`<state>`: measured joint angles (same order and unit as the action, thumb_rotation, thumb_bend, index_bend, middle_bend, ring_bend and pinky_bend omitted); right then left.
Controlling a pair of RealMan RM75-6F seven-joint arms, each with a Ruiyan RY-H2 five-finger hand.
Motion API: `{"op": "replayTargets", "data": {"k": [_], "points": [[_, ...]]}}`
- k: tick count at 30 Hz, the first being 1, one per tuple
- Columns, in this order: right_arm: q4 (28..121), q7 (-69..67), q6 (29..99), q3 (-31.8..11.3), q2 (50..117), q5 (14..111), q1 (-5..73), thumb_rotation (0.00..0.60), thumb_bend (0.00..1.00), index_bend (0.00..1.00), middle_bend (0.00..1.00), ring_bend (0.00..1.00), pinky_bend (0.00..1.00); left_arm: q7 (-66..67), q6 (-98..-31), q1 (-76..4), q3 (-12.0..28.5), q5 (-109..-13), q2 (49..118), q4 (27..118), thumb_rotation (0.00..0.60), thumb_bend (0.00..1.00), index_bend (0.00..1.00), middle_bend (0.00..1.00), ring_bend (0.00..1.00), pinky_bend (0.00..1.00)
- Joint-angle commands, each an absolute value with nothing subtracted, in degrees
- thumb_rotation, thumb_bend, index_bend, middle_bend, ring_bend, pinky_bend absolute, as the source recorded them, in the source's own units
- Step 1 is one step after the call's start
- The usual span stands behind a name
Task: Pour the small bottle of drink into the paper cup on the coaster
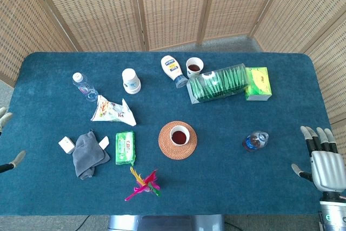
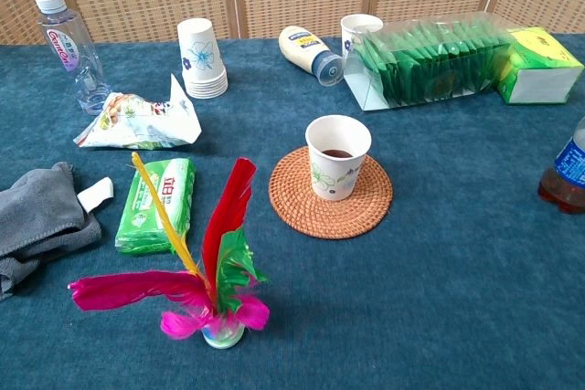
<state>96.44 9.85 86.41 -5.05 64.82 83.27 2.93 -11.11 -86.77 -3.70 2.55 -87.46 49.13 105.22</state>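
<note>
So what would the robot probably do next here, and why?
Probably nothing more than drawing back: the paper cup on the coaster already holds dark drink, the small bottle stands upright on the table, with dark drink still in it, and the right robot hand is open beside it, holding nothing.

You can make out red script, apparently "Ganten", on the water bottle [image 2: 69,52] label. Print on the green tissue pack [image 2: 157,205] is too small to read.

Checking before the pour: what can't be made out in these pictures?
- Small bottle: chest view's right edge cuts it; whether it's capped is unclear in both views.
- Left hand: head view's left edge crops it; pose unreadable.
- Right hand: outside chest view.
</note>
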Motion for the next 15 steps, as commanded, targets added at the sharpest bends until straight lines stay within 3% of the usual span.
{"op": "replayTargets", "data": {"k": [1, 5, 15], "points": [[96.4, 9.0, 86.1, -5.1, 64.5, 83.0, 3.0, 0.6, 0.12, 0.04, 0.0, 0.0, 0.05, -11.2, -87.1, -3.7, 2.6, -87.8, 49.0, 105.3, 0.6, 0.33, 0.0, 0.0, 0.0, 0.0], [96.5, 6.8, 85.4, -4.8, 63.8, 83.2, 3.1, 0.6, 0.12, 0.04, 0.0, 0.0, 0.0, -11.0, -88.1, -3.4, 2.8, -88.0, 49.4, 105.2, 0.6, 0.33, 0.0, 0.0, 0.0, 0.0], [97.3, -8.0, 79.0, -3.1, 60.4, 85.5, 5.3, 0.6, 0.12, 0.0, 0.0, 0.0, 0.0, -11.0, -88.4, -3.3, 2.6, -88.7, 49.7, 104.9, 0.6, 0.33, 0.0, 0.0, 0.0, 0.0]]}}
